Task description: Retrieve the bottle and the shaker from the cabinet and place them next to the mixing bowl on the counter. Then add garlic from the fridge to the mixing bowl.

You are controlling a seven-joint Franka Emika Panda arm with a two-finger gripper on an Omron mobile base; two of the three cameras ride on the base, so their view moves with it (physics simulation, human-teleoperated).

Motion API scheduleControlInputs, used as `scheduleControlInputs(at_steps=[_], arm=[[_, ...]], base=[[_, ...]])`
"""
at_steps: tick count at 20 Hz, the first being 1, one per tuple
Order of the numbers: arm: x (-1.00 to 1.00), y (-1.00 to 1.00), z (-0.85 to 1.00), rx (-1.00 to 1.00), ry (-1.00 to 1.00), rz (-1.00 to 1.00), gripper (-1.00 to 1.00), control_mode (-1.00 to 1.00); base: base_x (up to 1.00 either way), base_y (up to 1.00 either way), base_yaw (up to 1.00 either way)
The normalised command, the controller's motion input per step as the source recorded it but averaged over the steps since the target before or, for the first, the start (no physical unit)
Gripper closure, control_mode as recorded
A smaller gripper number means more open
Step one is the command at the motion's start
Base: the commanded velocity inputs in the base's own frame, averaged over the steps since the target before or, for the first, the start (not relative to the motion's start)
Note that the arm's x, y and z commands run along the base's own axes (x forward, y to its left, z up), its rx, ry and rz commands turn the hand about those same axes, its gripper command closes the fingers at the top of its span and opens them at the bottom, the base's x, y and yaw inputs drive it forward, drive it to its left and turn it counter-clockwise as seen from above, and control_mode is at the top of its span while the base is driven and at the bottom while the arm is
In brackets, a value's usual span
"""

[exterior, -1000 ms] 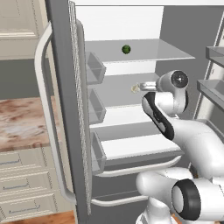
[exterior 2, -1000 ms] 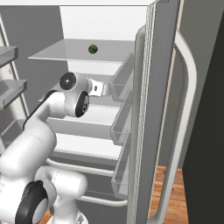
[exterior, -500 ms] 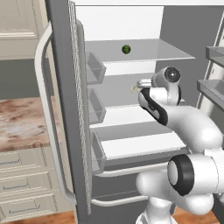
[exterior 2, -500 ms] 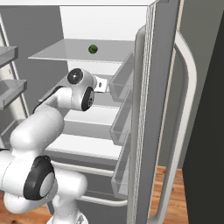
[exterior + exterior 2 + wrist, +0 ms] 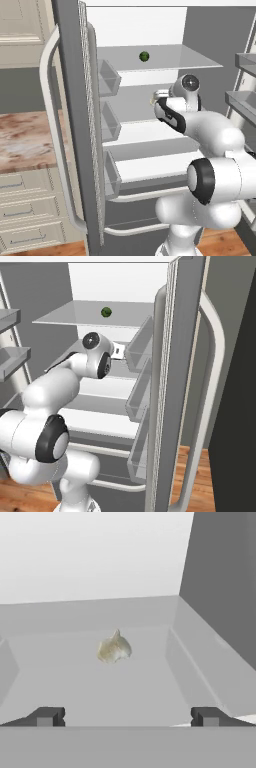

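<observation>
Pale, papery-looking garlic (image 5: 114, 648) sits straight ahead of the pincer (image 5: 127, 716) in the hand view, a bit left of the midline between the two dark tips, and clearly apart from them, nothing touching. The tips stand wide apart with nothing between them, so the pincer is spread and holding nothing.

Garlic is resting on a light grey fridge shelf (image 5: 135, 687), roughly in the middle of it, closer to the back than to the front. Plenty of bare shelf on all sides of it. On the right the shelf runs up against the dark grey fridge wall (image 5: 225, 582), with a sloped lip along that edge, and there's another raised lip along the left. The white back panel rises just behind the garlic.

From the base views the white arm (image 5: 210, 135) reaches into the open fridge at the middle shelf level, with the pincer (image 5: 156, 98) poking in from the right in the left base view. In the right base view the pincer end (image 5: 118, 350) sits just beside the door bins (image 5: 139, 351), so that side is fairly tight.

One shelf up, a glass shelf (image 5: 165, 62) carries a small dark green round thing (image 5: 144, 56), well above the hand. The open fridge door (image 5: 75, 130) has a long pale handle (image 5: 52, 150). Further left there's a marbled brownish bench (image 5: 25, 142) with cream drawers (image 5: 30, 215) below, and wood floor (image 5: 190, 476) under the fridge.
</observation>
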Motion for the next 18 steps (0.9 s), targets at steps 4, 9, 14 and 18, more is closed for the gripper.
scheduleControlInputs(at_steps=[4,9,14,18], arm=[[0.32,0.0,-0.15,0.0,0.02,0.0,-1.0,-1.0],[0.32,0.0,-0.14,0.0,0.04,0.0,-1.0,-1.0],[0.4,0.0,-0.16,0.0,0.03,0.0,-1.0,-1.0],[0.45,0.0,-0.21,0.0,0.01,0.0,-1.0,-1.0]], base=[[0.0,0.0,0.0],[0.0,0.0,0.0],[0.0,0.0,0.0],[0.0,0.0,0.0]])
